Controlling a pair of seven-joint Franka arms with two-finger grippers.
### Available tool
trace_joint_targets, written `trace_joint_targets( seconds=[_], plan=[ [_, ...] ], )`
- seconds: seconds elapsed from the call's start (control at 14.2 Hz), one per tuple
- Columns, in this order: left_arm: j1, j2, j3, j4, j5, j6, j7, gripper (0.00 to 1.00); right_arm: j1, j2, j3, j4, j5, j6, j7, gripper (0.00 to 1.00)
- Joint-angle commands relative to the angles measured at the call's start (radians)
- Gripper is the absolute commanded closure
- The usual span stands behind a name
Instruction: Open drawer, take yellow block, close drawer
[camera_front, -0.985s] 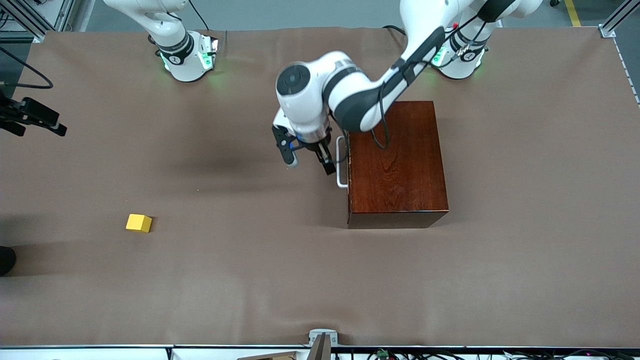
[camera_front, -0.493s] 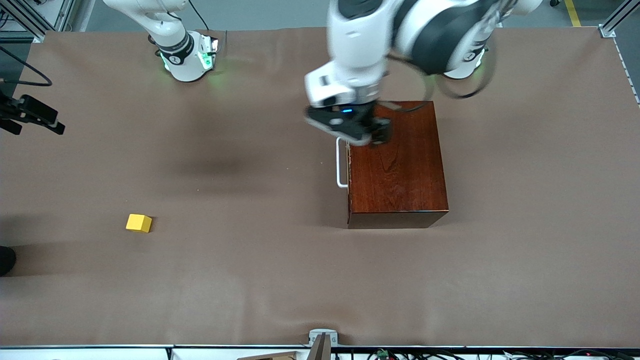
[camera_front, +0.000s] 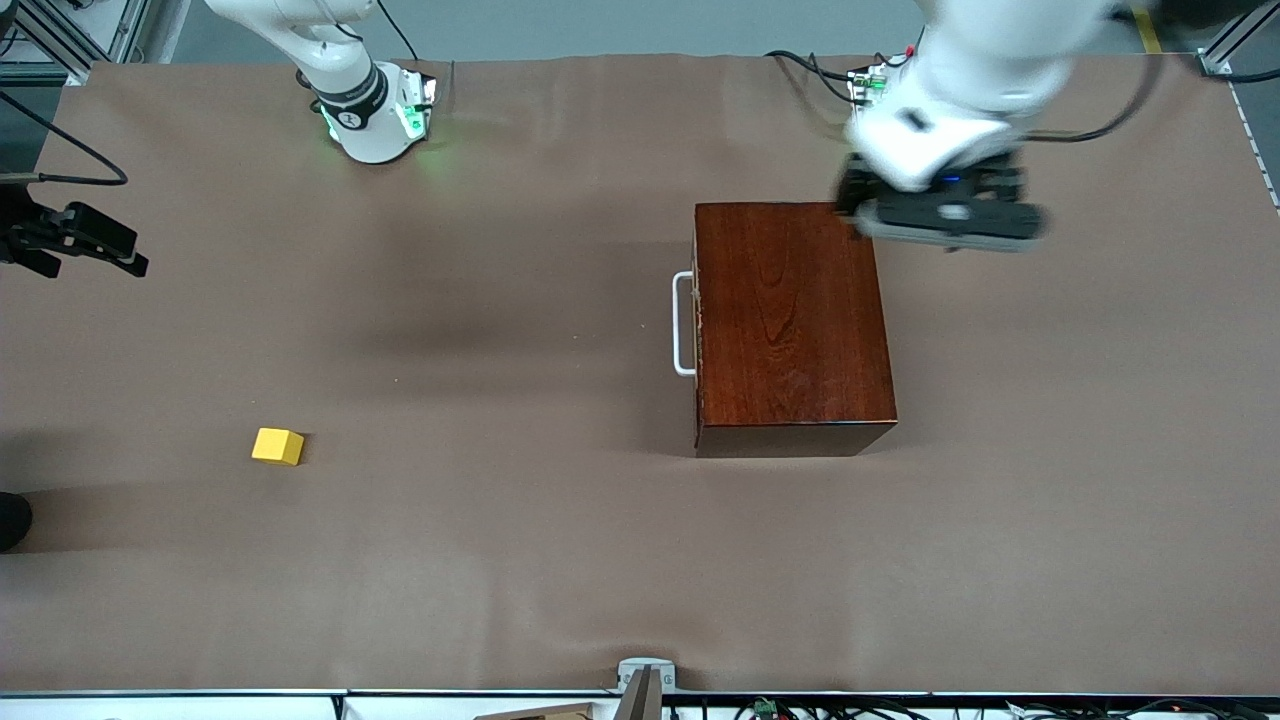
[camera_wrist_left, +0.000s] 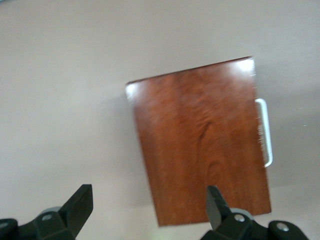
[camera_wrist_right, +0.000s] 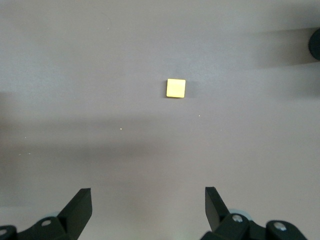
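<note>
Yellow block (camera_front: 277, 446): on table (camera_front: 520, 560), likely light, rigid; grip flat sides. Drawer (camera_front: 697, 325) shut; pull handle (camera_front: 682, 324). Left end effector (camera_front: 940, 215), right end effector (camera_wrist_right: 148, 210): wide open, empty.

Drawer (camera_front: 697, 322) shut; yellow block (camera_front: 277, 446) on table toward right arm's end.

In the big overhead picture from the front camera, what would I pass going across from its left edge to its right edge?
Right hand → yellow block → white handle → wooden box with its drawer shut → left hand, up in the air by the box's corner.
</note>
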Motion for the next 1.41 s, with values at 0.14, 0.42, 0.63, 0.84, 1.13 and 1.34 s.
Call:
trace_joint_targets(
  seconds=[0.14, 0.42, 0.63, 0.84, 1.13, 1.34],
  plan=[
    [0.192, -0.068, -0.007, -0.064, -0.037, -0.037, -0.004, 0.0, 0.012, 0.009, -0.002, 0.027, -0.015, -0.018, 0.014, 0.0],
    [0.312, -0.072, -0.001, -0.078, -0.086, -0.028, -0.003, 0.0, 0.007, 0.007, -0.004, 0.027, -0.017, -0.043, 0.013, 0.0],
    [0.266, -0.072, 0.086, -0.082, -0.089, -0.011, 0.003, 0.0, 0.013, 0.009, -0.004, 0.027, -0.017, -0.056, 0.014, 0.0],
    [0.153, -0.074, 0.264, -0.099, -0.137, 0.019, 0.093, 0.0, 0.029, 0.009, -0.002, 0.027, -0.015, -0.06, 0.014, 0.0],
    [0.088, -0.155, 0.367, -0.231, -0.163, 0.143, 0.236, 0.0, 0.026, 0.009, -0.004, 0.027, -0.011, -0.06, 0.016, 0.0],
    [0.083, -0.173, 0.377, -0.262, -0.162, 0.168, 0.239, 0.0, 0.03, 0.009, -0.002, 0.027, -0.003, -0.06, 0.016, 0.0]
  ],
)
